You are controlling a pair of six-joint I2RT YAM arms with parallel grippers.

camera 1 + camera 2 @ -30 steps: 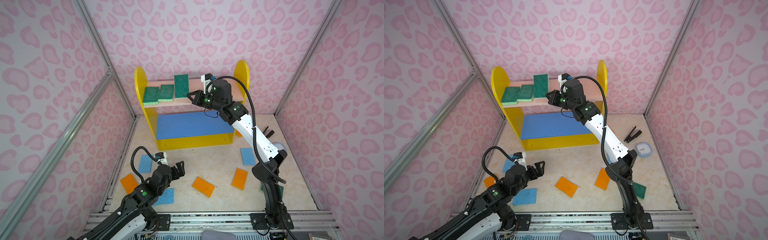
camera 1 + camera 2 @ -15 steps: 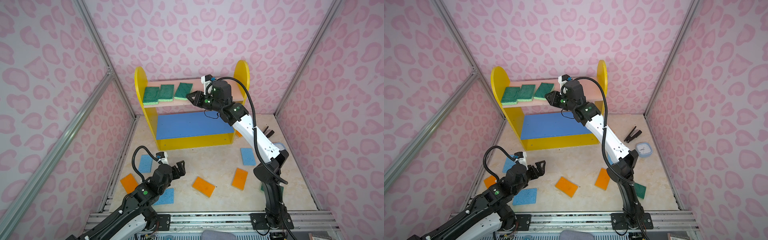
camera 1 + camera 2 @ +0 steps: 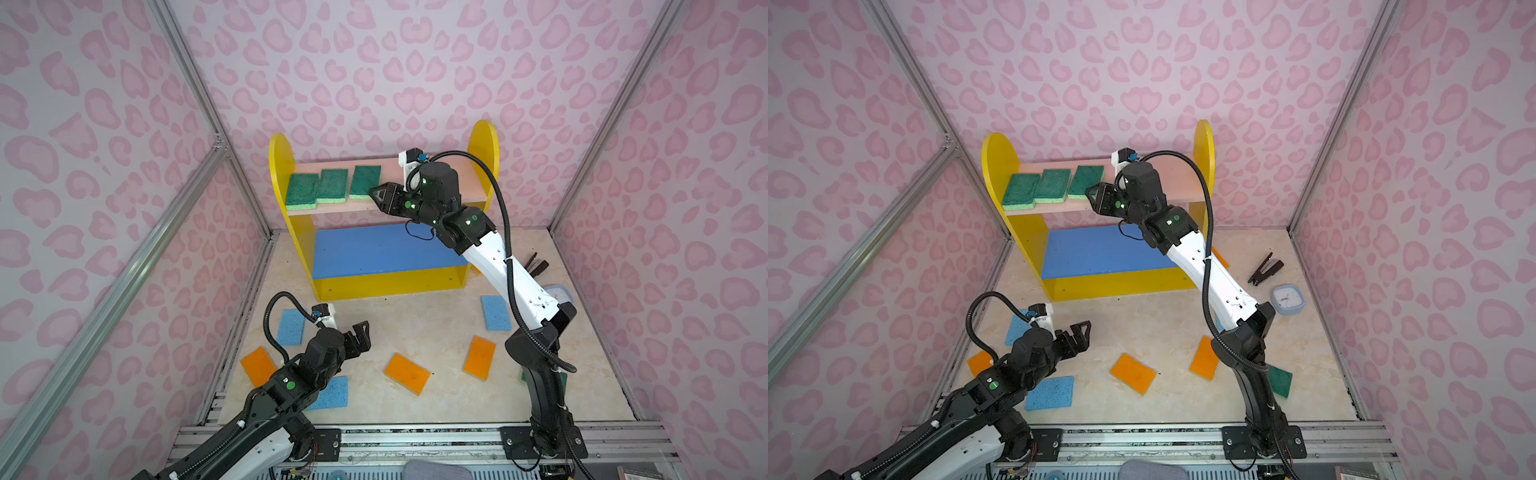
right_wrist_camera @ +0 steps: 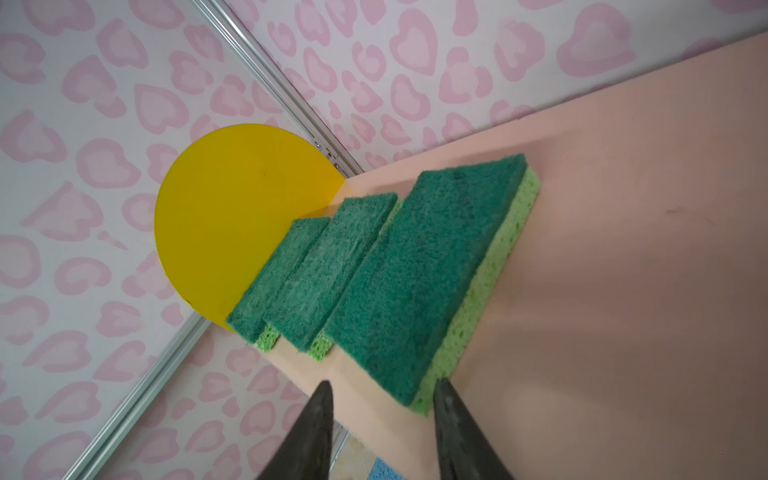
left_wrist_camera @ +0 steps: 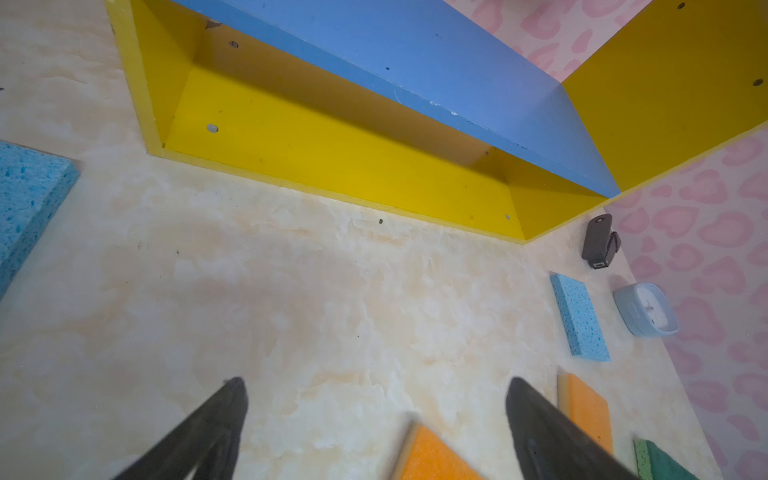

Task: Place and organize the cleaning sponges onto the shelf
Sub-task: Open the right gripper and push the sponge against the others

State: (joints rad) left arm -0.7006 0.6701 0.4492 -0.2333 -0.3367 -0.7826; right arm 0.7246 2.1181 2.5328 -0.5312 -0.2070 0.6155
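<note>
Three green sponges (image 3: 332, 185) sit on the shelf (image 3: 484, 141); right gripper (image 3: 374, 196), jaws parted, empty, beside them. The fourth sponge (image 3: 1281, 382) lies by that arm's base; left gripper (image 3: 361, 332) gapes.

Bare pink board (image 3: 471, 185) beside green sponges (image 3: 331, 185)

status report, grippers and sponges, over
Left gripper open, empty, over floor. Right gripper open at third green sponge, flat on pink board. Other sponges on floor; nothing blocking shelf.
</note>
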